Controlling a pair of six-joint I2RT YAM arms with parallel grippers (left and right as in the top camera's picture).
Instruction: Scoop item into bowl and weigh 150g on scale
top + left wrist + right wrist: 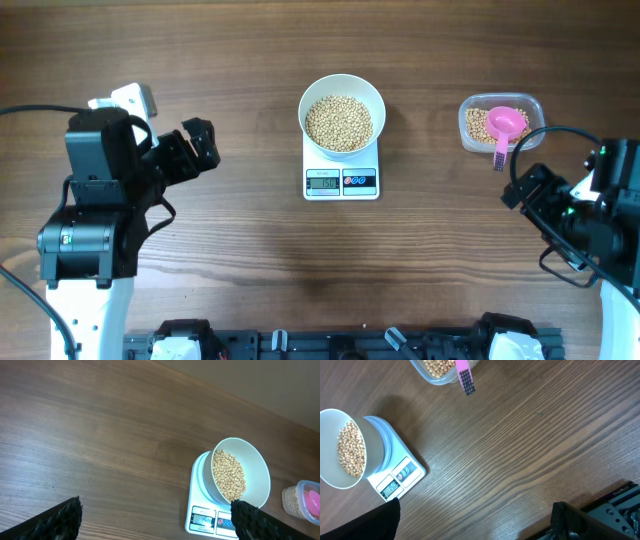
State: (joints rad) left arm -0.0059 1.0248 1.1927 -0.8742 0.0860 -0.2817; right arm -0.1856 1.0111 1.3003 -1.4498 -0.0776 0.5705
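Near left and right: left gripper and right gripper on folded arms, jaws spread wide, holding nothing. Centre: scale, display apparently reading 150, button markings illegible, platform hidden beneath the bowl of beans. Far right: clear tub containing a pink scoop.

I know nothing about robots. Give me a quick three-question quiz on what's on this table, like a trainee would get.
1. True or false: the bowl of beans sits on the scale.
2. Where does the pink scoop lie? A in the bowl; B in the tub; C on the scale.
3. Fill in: the left gripper and right gripper both stand ____, holding nothing.
Key: 1 true; 2 B; 3 open.
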